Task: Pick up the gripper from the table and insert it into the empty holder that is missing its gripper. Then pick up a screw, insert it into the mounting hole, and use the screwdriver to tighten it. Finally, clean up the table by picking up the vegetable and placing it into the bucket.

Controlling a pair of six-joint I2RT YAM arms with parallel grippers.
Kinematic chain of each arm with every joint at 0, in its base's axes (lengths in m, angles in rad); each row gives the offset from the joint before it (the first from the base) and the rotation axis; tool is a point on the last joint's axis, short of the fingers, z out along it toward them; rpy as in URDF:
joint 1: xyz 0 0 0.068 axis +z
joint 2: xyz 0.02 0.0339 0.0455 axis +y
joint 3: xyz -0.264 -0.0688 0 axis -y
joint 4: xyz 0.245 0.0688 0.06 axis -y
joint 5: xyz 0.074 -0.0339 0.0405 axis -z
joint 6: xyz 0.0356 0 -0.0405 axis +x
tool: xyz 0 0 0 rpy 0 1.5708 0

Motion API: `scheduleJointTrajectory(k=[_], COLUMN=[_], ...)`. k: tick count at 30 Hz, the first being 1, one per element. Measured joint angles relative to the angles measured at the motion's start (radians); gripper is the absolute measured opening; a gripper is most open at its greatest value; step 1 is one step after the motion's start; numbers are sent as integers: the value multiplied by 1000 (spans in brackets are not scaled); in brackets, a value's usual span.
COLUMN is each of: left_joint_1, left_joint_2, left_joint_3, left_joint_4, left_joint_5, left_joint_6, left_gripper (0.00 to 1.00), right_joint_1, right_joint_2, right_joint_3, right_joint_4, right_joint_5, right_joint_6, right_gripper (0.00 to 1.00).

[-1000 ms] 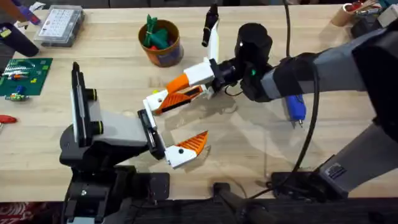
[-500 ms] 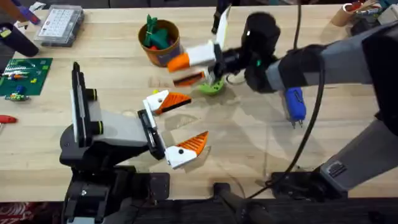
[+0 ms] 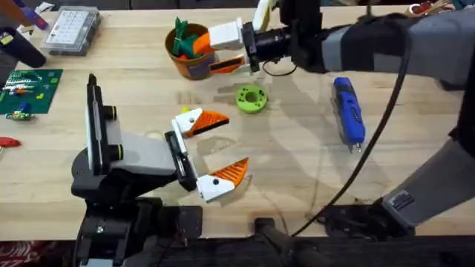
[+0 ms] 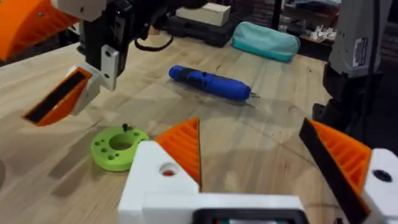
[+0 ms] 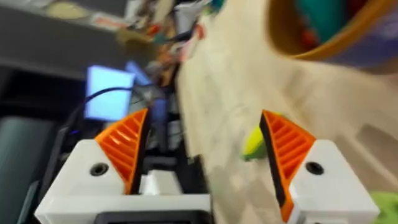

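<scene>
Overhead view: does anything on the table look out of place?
The green disc lies flat on the table just short of the bucket, not in it, while the right claw hangs open at the bucket's rim.

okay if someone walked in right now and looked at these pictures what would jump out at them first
Probably the right gripper, fingers open, reaching across to the bucket at the table's far side. Next, the green ring lying on the wood just nearer than it, and the blue screwdriver off to its right.
</scene>
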Motion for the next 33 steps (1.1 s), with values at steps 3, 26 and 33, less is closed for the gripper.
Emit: scheduleJointTrajectory(k=[3,26,33], left_joint_1=[0,0,0], left_joint_2=[0,0,0], left_joint_3=[0,0,0], left_joint_4=[0,0,0], left_joint_5=[0,0,0], left_joint_6=[-2,-2,-2], left_gripper=[984,984,984], right_joint_1=[-33,-55,6], right_joint_2=[-20,-289,-286], right_joint_3=[32,503,504], right_joint_4=[-201,-1510,-1551], right_joint_5=[78,859,892], right_joint_6=[-122,-822,-855], right_gripper=[997,998,998])
